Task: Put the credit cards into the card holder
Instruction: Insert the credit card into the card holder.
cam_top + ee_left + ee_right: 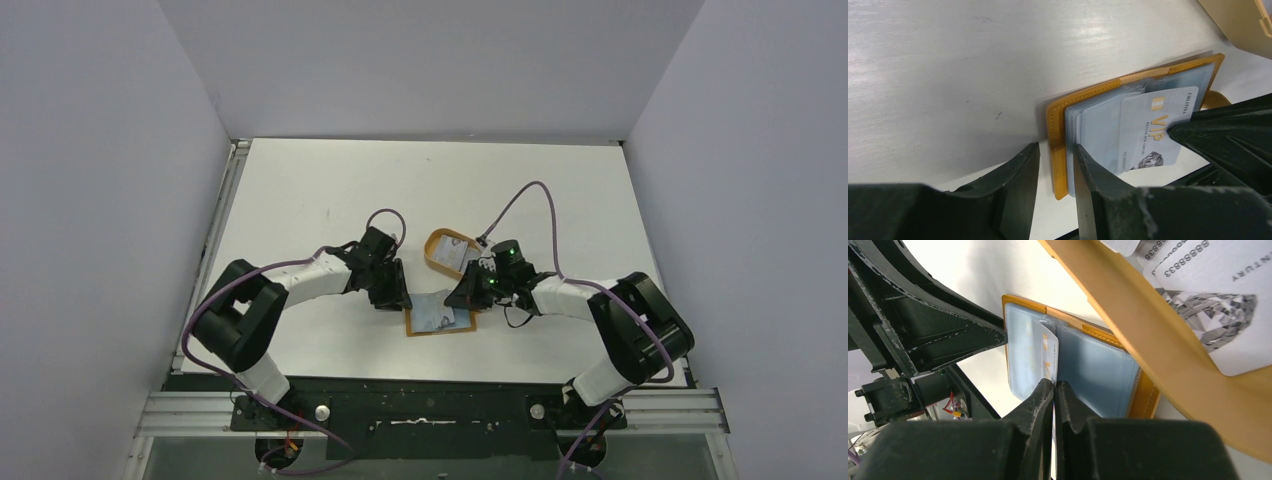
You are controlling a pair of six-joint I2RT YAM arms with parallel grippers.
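Pale grey walls close in on three sides of a white table, whose top is faintly scuffed and streaked when seen up close. Toward the near edge, about midway between the two arms, the card holder lies opened flat. It is an orange-brown, stitched cover with rows of clear, bluish pockets inside. Just beyond it, on the far side, sits an oval tray with a tan rim, and loose credit cards lie in it, white with a printed diamond and a row of digits. The left tool reaches in from the left with its jaws part-way spread. It straddles the holder's left border, one finger outside on the table and the other over the clear pockets. A thin strip of table shows between the outer finger and the cover. The right tool comes in from the right with its fingers pressed together on the edge of one credit card, white with gold "VIP" lettering and a small gold chip. That card lies slanted over the holder's pockets near the fold. I can't tell whether its far end has entered a sleeve.
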